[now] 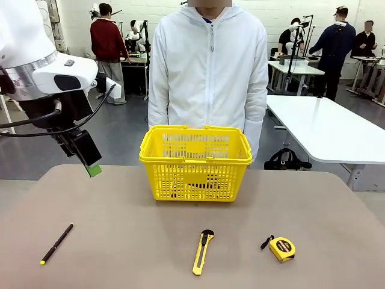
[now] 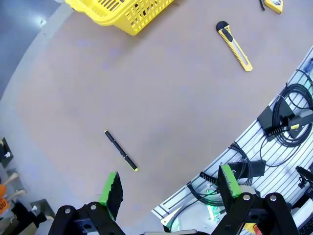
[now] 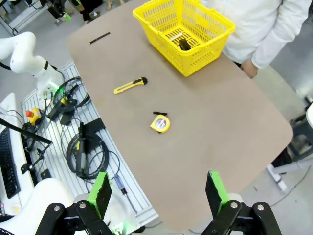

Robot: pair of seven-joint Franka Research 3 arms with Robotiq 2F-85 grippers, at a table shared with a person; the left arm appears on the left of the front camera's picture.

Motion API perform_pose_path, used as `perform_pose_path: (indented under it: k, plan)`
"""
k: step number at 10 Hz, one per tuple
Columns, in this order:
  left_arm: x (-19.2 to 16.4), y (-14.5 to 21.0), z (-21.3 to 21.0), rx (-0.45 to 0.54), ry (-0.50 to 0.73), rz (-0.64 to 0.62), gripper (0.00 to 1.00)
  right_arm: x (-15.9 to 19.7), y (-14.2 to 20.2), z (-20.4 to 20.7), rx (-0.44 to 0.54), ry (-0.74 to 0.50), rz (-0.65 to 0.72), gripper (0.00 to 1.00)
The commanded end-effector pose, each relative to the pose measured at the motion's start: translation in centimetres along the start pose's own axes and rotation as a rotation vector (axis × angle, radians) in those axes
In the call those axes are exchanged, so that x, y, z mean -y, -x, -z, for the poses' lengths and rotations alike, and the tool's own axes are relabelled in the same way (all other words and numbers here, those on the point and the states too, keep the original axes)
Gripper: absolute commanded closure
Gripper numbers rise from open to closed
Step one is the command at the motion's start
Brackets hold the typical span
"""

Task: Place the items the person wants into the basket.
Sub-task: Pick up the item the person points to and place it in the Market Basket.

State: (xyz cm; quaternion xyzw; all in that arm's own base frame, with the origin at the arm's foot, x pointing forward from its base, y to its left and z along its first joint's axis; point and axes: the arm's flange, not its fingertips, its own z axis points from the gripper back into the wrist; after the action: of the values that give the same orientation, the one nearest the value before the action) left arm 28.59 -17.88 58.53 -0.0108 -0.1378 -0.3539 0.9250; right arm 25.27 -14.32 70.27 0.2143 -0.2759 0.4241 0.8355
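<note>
The left hand (image 2: 168,176), released, hovers near the black pen (image 2: 121,151) (yellow tip) on the table (image 2: 171,107); the right hand (image 3: 157,178) is released too.

the front view sits low on the robot's side, facing across the desk (image 1: 120,241) at the person (image 1: 207,66). both wrist views look down from high, the right one higher. all three share the basket (image 1: 195,174).

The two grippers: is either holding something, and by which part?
Nothing is held: the left gripper and right gripper are both open and empty.
</note>
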Motion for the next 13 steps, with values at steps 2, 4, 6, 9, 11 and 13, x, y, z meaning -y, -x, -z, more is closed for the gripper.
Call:
perform_pose_path:
  k: [2, 4, 6, 9, 11, 13]
  plan:
    - [0.0, 0.0, 0.0, 0.000, 0.000, 0.000, 0.00, 0.0, -0.2, -0.1, 0.027, -0.022, -0.012, 0.00]
    - [-5.3, 2.6, -3.5, 0.129, 0.145, 0.074, 0.00, 0.0, -0.2, -0.1, 0.027, -0.022, -0.012, 0.00]
    - [-9.3, 5.8, -8.2, 0.262, 0.222, 0.079, 0.00, 0.0, -0.2, -0.1, 0.027, -0.022, -0.012, 0.00]
    - [-16.6, 11.9, -12.6, 0.455, 0.256, 0.057, 0.00, 0.0, -0.2, -0.1, 0.027, -0.022, -0.012, 0.00]
    - [-19.0, 14.5, -12.7, 0.498, 0.238, 0.058, 0.00, 0.0, -0.2, -0.1, 0.027, -0.022, -0.012, 0.00]
    - [-18.9, 17.4, -11.0, 0.581, 0.222, 0.068, 0.00, 0.0, -0.2, -0.1, 0.027, -0.022, -0.012, 0.00]
